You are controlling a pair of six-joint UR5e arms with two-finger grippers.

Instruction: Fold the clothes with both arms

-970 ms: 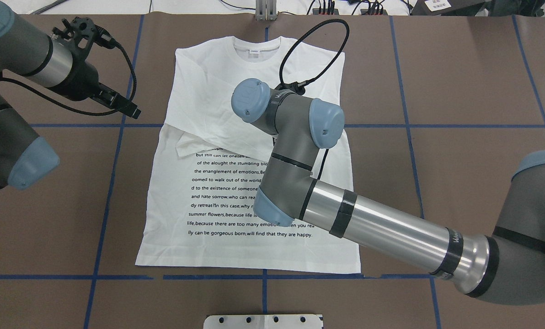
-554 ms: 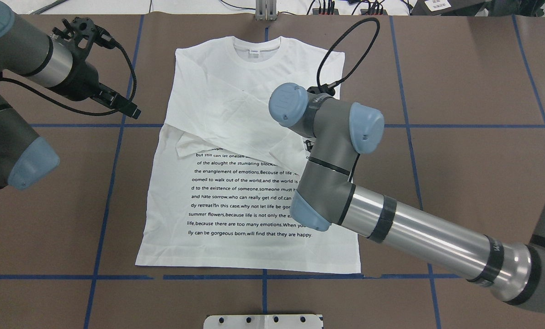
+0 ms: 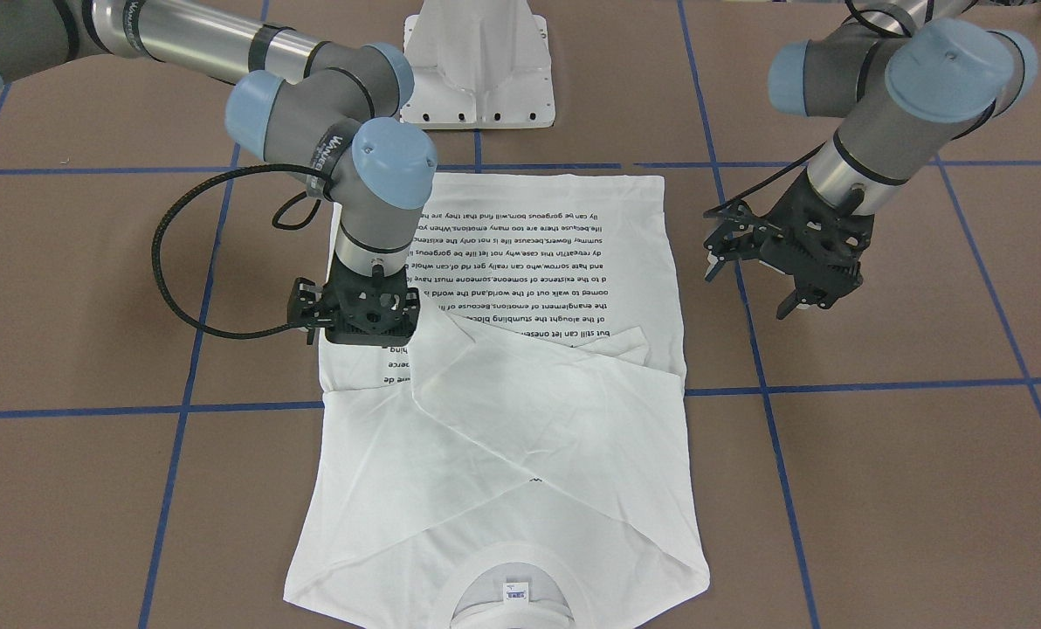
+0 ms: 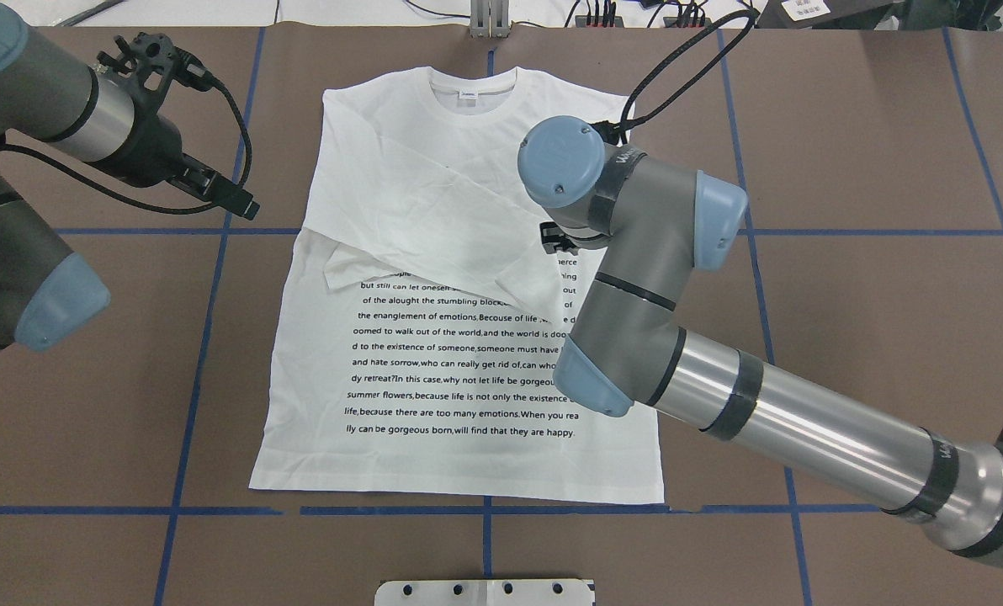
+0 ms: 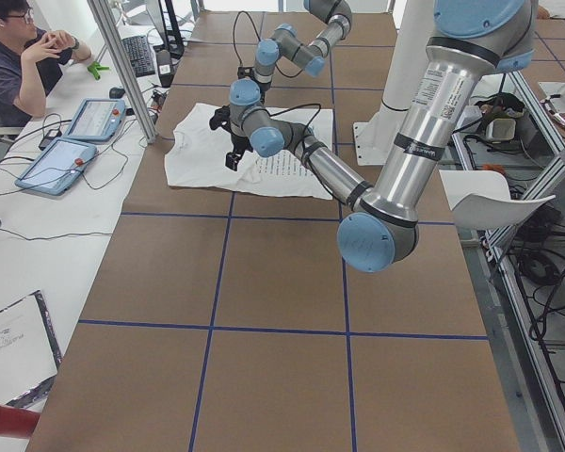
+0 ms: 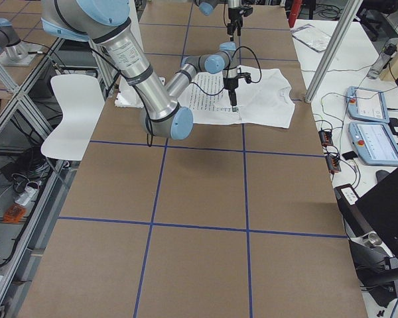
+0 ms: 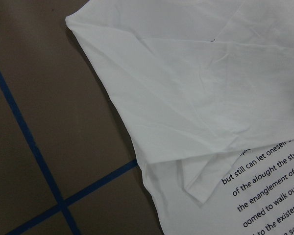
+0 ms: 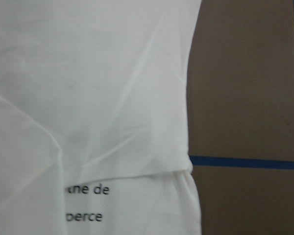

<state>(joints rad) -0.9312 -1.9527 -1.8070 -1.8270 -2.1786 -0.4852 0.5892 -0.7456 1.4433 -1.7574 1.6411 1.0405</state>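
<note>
My right gripper (image 3: 359, 328), whose grip I cannot tell, has drawn back to the shirt's (image 3: 529, 454) edge with the sleeve (image 3: 555, 367) fold done, while my left gripper (image 3: 752, 288) hangs unclenched.

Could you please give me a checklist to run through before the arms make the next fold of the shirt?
1. Shirt lies flat, print up: ok.
2. Both sleeves are folded across the chest: ok.
3. Left gripper is open, beside the shirt, over the bare table: ok.
4. Right gripper is over the shirt, near its side edge: ok.
5. Right gripper's jaws are open: cannot tell, no view shows them clearly.
</note>
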